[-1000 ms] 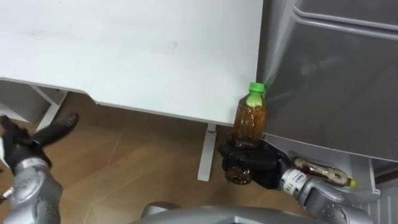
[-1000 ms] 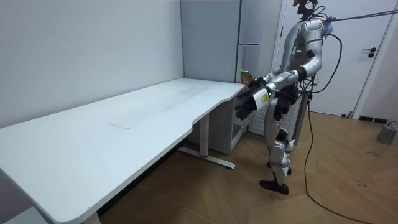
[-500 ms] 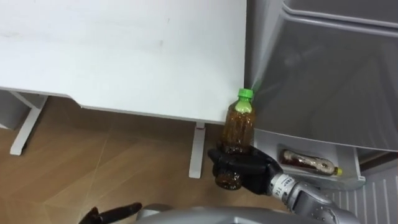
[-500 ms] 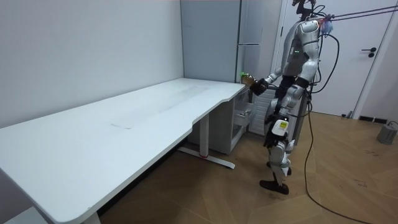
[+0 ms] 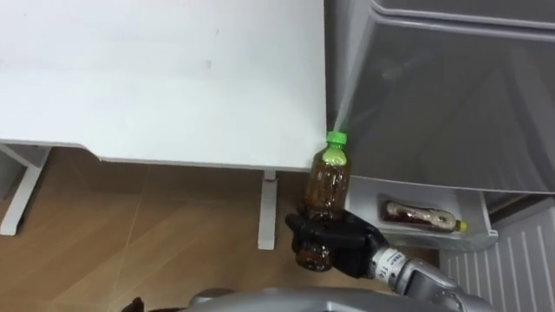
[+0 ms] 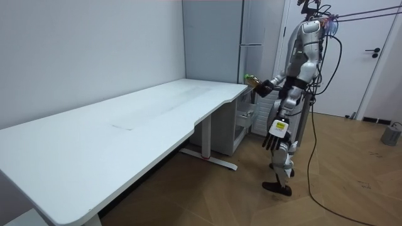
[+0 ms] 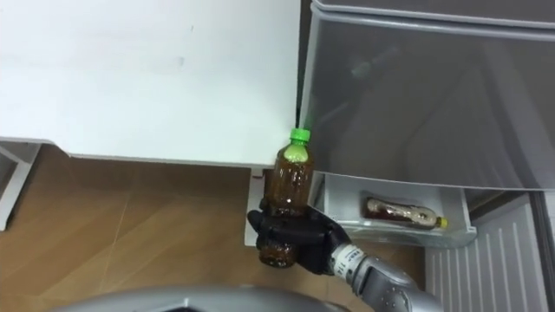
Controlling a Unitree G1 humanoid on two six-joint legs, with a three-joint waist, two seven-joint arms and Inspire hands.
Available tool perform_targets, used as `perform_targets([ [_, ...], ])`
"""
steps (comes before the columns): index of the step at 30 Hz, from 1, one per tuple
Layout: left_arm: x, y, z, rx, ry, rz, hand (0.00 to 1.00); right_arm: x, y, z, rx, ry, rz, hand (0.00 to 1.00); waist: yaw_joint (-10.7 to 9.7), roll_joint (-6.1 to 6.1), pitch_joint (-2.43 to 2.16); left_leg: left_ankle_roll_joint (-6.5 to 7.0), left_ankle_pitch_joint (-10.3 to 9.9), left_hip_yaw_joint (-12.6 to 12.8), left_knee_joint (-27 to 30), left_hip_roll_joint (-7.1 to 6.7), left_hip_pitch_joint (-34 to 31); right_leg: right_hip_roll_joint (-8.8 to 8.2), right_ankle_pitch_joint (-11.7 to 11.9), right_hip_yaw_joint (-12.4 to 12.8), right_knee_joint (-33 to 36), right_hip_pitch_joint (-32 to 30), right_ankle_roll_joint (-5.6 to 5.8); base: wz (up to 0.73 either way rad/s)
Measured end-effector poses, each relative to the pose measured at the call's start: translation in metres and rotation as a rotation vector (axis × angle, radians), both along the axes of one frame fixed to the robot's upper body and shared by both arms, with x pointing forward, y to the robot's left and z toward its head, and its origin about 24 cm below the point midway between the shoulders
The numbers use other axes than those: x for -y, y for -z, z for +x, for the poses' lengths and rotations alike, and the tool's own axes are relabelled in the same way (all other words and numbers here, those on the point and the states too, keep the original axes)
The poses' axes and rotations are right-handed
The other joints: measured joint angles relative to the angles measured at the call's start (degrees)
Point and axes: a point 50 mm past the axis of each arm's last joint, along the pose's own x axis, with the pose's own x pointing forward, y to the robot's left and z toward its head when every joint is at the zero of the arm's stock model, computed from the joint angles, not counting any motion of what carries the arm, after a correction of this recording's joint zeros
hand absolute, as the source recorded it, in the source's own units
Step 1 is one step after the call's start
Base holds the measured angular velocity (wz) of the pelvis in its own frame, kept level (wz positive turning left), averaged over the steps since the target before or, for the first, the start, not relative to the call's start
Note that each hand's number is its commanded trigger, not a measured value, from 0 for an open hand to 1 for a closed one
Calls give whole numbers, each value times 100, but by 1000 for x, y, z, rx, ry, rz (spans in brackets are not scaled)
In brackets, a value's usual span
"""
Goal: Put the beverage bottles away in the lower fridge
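White table [image 5: 173,78] meets grey fridge [image 5: 451,104]. Right hand [image 5: 347,247] is clamped round an upright green-capped bottle [image 5: 328,186] by the table corner. Second bottle [image 5: 419,217] lies in the fridge's low tray. Room view: robot stands at the fridge, left hand [image 6: 274,135] hanging with fingers straight.

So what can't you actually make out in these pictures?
- Held bottle: its lower part is hidden by the right hand curled round it, in both eye views.
- Lower fridge drawer: its back is covered by the grey fridge front above it.
- Lying bottle in that drawer: label and fill level too small to tell.
- Left hand: tiny in the room view.
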Motion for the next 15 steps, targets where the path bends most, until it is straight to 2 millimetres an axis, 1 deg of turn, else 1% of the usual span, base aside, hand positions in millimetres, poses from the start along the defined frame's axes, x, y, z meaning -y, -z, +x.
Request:
perform_targets([
  [2,1,0,0,-26,76,18,0,3,3,-2,-27,30,3,100,-131,0,-2,0,0,22,8,3,11,2,2,29,5,1,-3,-7],
  [7,4,2,-5,-99,246,47,0,12,8,-5,-77,98,-16,100,-288,-10,-9,-1,0,88,28,32,16,26,32,86,9,-16,-13,-8],
  [10,6,3,-7,-132,304,43,0,12,7,-4,-87,141,26,100,-285,-13,-11,-5,-1,135,29,61,14,74,58,206,12,-57,-40,-15],
  [15,13,4,-7,-165,380,5,0,11,6,-4,-91,166,53,100,-294,-15,-13,-9,0,129,53,67,6,81,71,211,12,-63,-50,-2],
])
